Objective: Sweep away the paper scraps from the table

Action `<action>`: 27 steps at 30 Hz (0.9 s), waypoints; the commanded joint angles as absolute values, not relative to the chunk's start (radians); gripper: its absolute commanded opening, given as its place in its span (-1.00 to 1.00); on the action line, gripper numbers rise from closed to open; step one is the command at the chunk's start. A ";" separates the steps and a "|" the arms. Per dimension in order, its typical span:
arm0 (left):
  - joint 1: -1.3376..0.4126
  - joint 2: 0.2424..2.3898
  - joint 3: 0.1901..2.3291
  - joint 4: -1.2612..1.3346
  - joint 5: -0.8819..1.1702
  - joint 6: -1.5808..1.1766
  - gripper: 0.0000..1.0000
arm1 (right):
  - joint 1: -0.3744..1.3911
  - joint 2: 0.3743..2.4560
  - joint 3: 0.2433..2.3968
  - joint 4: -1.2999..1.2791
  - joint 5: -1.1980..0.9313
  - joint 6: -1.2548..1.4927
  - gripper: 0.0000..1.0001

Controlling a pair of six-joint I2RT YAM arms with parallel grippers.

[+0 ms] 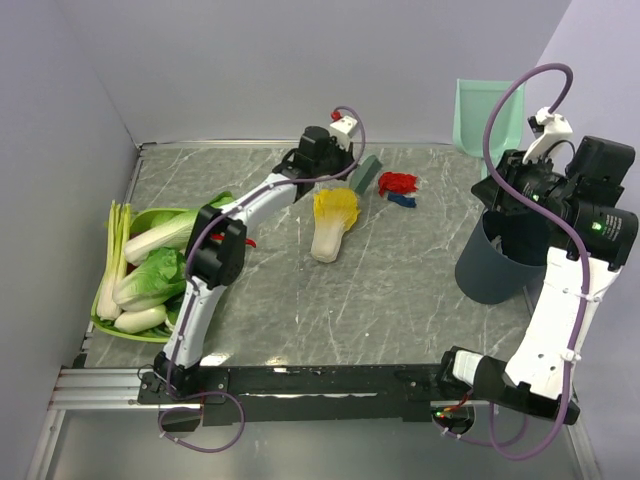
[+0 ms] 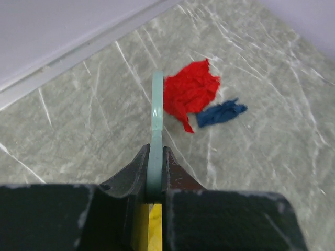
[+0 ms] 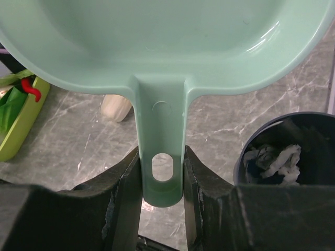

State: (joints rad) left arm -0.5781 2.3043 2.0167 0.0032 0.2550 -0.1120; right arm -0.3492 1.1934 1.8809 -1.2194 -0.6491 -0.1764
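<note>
The right claw (image 3: 162,159) pinches the dustpan (image 3: 167,47) by its handle; the left claw (image 2: 155,158) pinches a thin green tool (image 2: 157,104). On the table (image 1: 400,300), a dark bin (image 1: 490,270) holds white scraps (image 3: 275,159), a cabbage (image 1: 333,225) lies beside the left claw, a red scrap (image 2: 191,91) and a blue scrap (image 2: 220,113) just beyond the tool

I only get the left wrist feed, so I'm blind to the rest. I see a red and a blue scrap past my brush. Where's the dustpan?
Observer: The right hand grips the dustpan by its handle, far off to your right.
Operator: Is there a bin?
Observer: Yes, a dark bin stands right by that hand, with white scraps already inside.
Operator: Anything near my sweep path?
Observer: A cabbage lies close to your brush on the side nearer the arm bases, left of the red scrap.
</note>
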 commanded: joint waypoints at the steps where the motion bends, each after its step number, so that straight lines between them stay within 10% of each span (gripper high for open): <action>1: -0.629 2.307 2.132 0.169 0.144 -0.062 -0.98 | -0.345 1.146 1.858 -1.180 -0.681 -0.172 -1.00; 27: -0.673 2.416 2.166 0.078 0.380 0.044 -0.99 | -0.345 1.195 1.776 -1.204 -0.675 -0.222 -1.00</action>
State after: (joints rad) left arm -0.6975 2.5412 2.2402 0.1505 0.1963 0.0418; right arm -0.3492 1.1862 1.7943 -1.2201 -0.6491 -0.1936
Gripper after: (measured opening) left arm 0.121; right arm 0.377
